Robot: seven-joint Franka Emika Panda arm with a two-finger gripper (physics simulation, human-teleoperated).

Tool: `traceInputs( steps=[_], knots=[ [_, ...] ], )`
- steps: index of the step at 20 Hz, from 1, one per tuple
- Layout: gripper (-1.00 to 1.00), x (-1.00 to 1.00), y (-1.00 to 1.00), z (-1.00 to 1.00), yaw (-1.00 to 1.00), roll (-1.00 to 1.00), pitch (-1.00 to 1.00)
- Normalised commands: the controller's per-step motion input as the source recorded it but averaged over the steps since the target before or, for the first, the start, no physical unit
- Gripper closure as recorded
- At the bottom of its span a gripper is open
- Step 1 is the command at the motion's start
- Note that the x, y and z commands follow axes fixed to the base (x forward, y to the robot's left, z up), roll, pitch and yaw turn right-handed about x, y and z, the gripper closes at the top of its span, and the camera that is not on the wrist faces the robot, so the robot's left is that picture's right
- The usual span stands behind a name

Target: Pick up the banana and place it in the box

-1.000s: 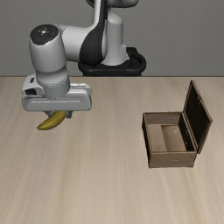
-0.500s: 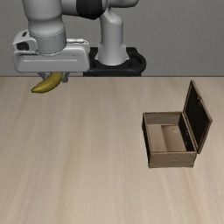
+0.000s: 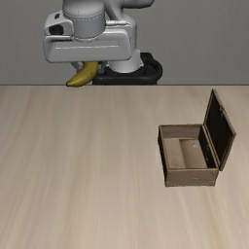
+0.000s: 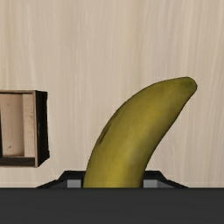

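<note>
Hand (image 3: 88, 64) grips banana (image 3: 81, 76) aloft, well apart from box (image 3: 190, 178).

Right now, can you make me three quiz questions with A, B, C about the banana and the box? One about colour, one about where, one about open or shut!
1. What colour is the box?
A. Blue
B. Brown
C. White

2. Where is the banana?
A. Inside the box
B. Lying beside the box
C. Up in the air, held by the gripper

3. How is the box's lid?
A. Open, standing up
B. Shut
C. Taken off

Answers:
1 B: its walls and lid are brown.
2 C: the gripper is shut on it, high over the table, away from the box.
3 A: the lid stands up and the box's bare inside shows.
</note>
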Motion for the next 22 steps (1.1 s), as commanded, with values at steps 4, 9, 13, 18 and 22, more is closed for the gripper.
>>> traceInputs(
  steps=[4, 9, 13, 18, 22],
  knots=[
    [1.00, 0.00, 1.00, 0.00, 0.00, 0.00, 0.00],
    [1.00, 0.00, 1.00, 0.00, 0.00, 0.00, 0.00],
    [1.00, 0.00, 1.00, 0.00, 0.00, 0.00, 0.00],
    [1.00, 0.00, 1.00, 0.00, 0.00, 0.00, 0.00],
    [1.00, -0.25, 0.75, 0.00, 0.00, 0.00, 0.00]
  ],
)
